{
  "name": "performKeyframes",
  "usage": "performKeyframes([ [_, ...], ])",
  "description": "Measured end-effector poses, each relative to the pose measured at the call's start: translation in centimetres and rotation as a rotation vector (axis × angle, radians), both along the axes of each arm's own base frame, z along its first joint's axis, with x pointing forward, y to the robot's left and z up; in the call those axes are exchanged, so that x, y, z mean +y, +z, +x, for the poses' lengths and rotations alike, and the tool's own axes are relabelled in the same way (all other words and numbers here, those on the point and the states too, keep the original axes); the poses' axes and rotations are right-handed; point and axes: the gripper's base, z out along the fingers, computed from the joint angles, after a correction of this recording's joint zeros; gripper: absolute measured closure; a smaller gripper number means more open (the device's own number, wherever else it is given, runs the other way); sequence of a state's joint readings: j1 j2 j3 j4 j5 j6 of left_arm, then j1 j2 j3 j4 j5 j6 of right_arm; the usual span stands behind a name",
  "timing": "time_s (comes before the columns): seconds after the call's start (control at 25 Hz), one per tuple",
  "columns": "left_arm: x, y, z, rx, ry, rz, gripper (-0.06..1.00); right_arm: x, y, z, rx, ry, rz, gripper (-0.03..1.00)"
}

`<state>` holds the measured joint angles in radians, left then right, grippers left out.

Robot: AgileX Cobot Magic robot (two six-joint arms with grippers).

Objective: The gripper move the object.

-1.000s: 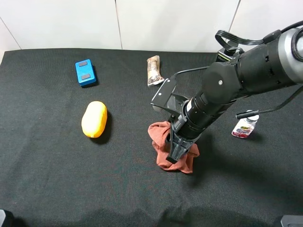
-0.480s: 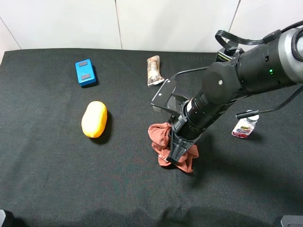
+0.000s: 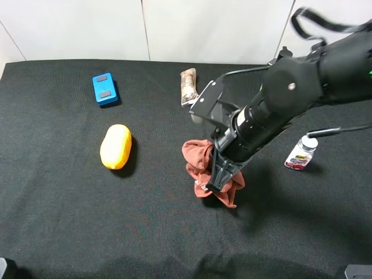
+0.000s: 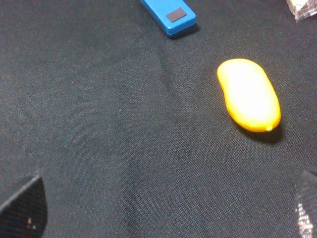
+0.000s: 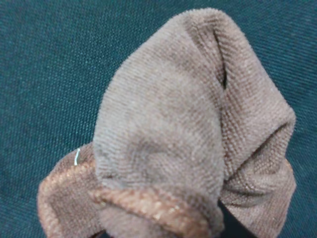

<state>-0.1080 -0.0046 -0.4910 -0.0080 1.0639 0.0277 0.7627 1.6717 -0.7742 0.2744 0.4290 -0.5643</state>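
Note:
A crumpled reddish-brown cloth (image 3: 196,160) is near the middle of the black table (image 3: 70,203). My right gripper (image 3: 216,178) points down and is shut on the cloth, which is bunched and partly raised, its lower fold hanging by the table. In the right wrist view the cloth (image 5: 168,129) fills the frame and hides the fingers. My left gripper (image 4: 163,213) is open and empty, high over the table's front left, with only its fingertips (image 4: 22,208) showing.
A yellow oval object (image 3: 115,146) lies left of the cloth and shows in the left wrist view (image 4: 249,94). A blue box (image 3: 104,89) is at the back left. A wrapped snack (image 3: 188,86) lies at the back centre. A small bottle (image 3: 301,154) lies on the right.
My right arm has risen and drawn the cloth up into a tighter bunch. The other objects and the left arm have not moved.

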Motion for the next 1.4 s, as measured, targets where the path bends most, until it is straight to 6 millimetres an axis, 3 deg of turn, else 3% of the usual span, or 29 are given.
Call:
performKeyframes([
  [0.92, 0.0, 0.0, 0.0, 0.0, 0.0, 0.0, -0.05, 1.7, 10.4, 2.3, 0.097, -0.115, -0.108, 0.89],
  [1.4, 0.0, 0.0, 0.0, 0.0, 0.0, 0.0, -0.05, 0.2, 15.1, 4.7, 0.108, -0.254, -0.098, 0.89],
])
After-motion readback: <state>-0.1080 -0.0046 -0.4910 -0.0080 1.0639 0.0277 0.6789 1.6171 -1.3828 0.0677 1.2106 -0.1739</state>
